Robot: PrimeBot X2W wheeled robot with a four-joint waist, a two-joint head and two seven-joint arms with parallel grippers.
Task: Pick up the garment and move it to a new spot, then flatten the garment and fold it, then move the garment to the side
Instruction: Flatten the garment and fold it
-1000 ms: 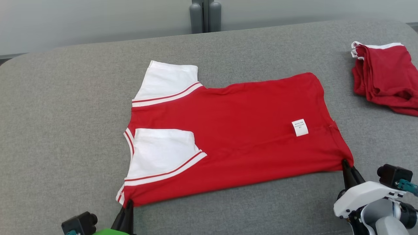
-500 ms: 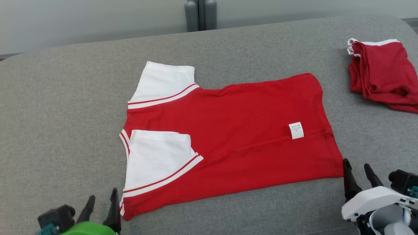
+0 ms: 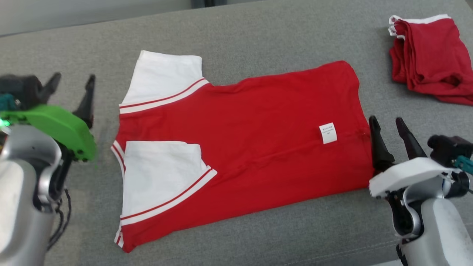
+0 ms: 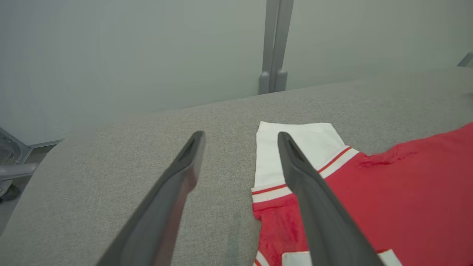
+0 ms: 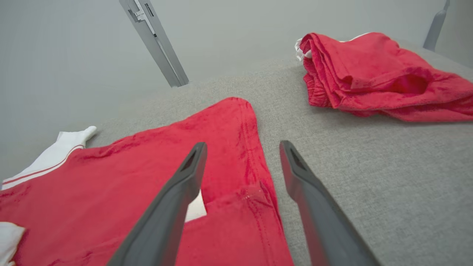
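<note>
Nearest, both end effectors are hanging with fingers spread and empty: the left end effector (image 3: 74,77) is hovering just beside the shirt's shoulder end, and the right end effector (image 3: 386,119) is straddling the hem edge. Between them the garment (image 3: 258,140), folded lengthwise, is lying flat on the grey worktop (image 3: 236,33), one white sleeve (image 3: 162,173) uppermost. Beyond the right end effector, a second red garment (image 3: 428,62) is sitting well apart. Risk: a shallow pinch catching only the top layer, so the fold is sliding open; a wide sideways carry disturbing that pile.
</note>
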